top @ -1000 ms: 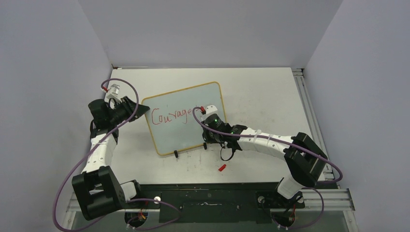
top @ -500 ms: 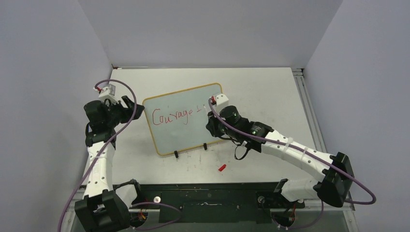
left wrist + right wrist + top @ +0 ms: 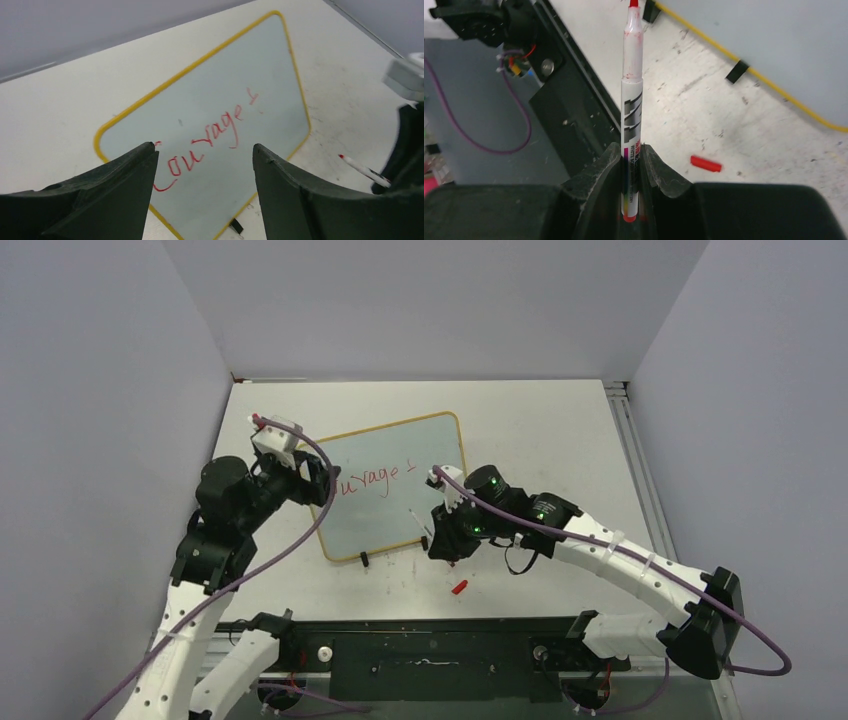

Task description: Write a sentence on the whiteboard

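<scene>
one word of the sentence point(image 3: 375, 478) stands on the whiteboard point(image 3: 385, 523), on the worktop point(image 3: 540, 430). right pincer point(image 3: 633, 150) clamps the marker point(image 3: 632, 100) off-board; left pincer point(image 3: 204, 148) gapes, empty. next likely needs the tip landing beside that word.

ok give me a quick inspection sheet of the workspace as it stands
surface: white table, scuffed and speckled near the board
job's things: yellow-framed whiteboard with black feet; red writing reads "Courage" plus one stroke; red marker uncapped
clutter: red cap lying on the table in front of the board
end effectors: left end effector open, empty, over the board's left edge; right end effector shut on the marker, tip by the board's front edge
cables: purple cable along each arm
surroundings: grey walls on three sides; black base plate at the near edge
</scene>
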`<act>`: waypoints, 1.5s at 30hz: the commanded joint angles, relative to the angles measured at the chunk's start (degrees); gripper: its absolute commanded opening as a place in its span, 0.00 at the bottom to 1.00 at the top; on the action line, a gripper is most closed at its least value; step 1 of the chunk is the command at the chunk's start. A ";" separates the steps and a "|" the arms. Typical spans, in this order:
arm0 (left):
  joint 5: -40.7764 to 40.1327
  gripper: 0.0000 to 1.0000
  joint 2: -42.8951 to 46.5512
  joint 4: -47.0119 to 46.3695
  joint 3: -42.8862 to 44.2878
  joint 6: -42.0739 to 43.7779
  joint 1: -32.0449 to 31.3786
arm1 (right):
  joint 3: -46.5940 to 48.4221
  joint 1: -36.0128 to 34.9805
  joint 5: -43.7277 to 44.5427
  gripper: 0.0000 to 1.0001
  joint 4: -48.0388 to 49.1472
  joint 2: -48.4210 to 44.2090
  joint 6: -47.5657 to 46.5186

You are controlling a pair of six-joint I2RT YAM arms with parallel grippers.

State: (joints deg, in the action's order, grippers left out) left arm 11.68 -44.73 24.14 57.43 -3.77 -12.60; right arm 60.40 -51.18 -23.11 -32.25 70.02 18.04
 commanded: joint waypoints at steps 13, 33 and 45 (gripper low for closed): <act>17.36 0.61 14.72 5.82 -9.00 12.73 -30.16 | -5.56 1.76 -35.86 0.05 -1.09 0.00 14.86; -10.69 0.55 -3.74 -0.20 -9.95 21.16 -66.15 | -3.76 -0.63 -41.78 0.05 -1.14 4.40 15.93; -11.75 0.46 -6.11 0.25 -10.36 23.46 -66.23 | -2.52 -2.32 -40.51 0.05 -6.64 2.98 11.86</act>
State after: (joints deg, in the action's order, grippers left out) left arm 0.43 -50.39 26.76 46.52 18.50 -78.61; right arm 55.02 -52.73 -62.43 -38.48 74.87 31.51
